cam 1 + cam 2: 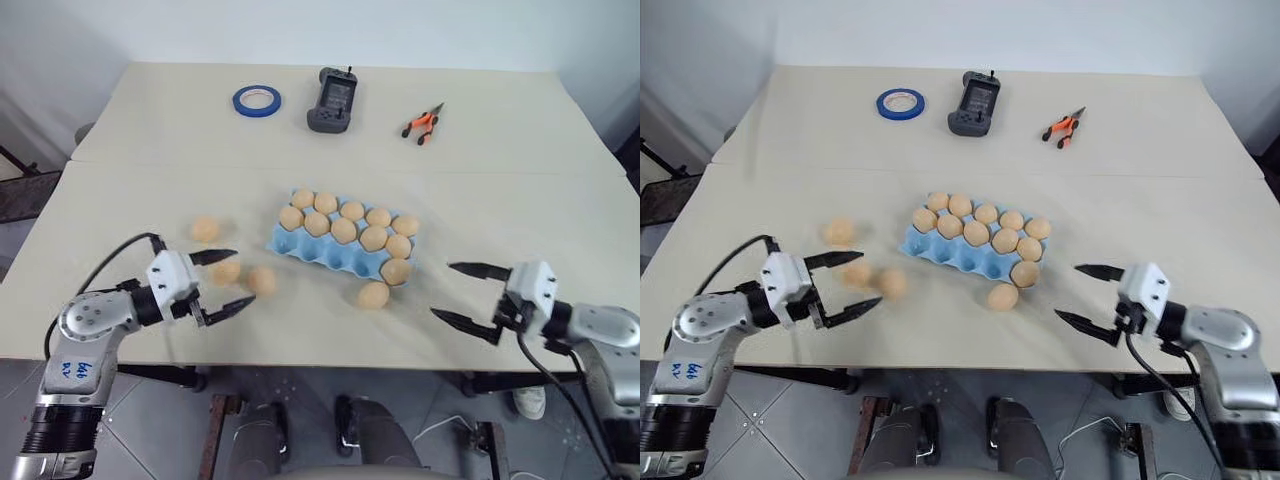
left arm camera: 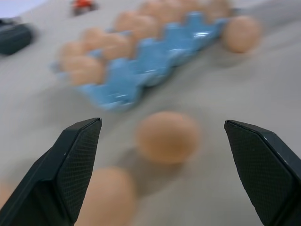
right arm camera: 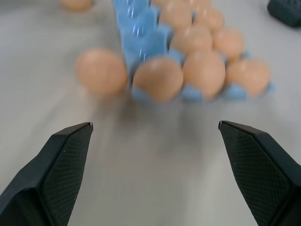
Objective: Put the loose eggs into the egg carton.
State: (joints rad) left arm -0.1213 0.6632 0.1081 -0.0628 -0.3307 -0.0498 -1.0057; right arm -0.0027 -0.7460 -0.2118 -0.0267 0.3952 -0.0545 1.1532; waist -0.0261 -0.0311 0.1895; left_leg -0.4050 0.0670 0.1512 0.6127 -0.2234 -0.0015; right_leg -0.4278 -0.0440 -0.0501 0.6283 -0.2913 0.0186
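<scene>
Sitting mid-tabletop (image 1: 120, 130), the egg carton (image 1: 300, 245) holds ten eggs, its near row of cups mostly empty. Four loose eggs lie outside: three (image 1: 226, 270) to its left, one (image 1: 373, 294) touching its near right corner. Both hands gape wide and hold nothing, the left hand (image 1: 225, 282) around the left eggs, the right hand (image 1: 465, 294) right of the carton.

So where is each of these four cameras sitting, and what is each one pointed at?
Left eye and right eye views: on the head, looking down at the table; both arms show, the egg carton between them.
Left wrist view: on the left arm, looking along the open left gripper at a loose egg.
Right wrist view: on the right arm, looking along the open right gripper.
All share the carton.
</scene>
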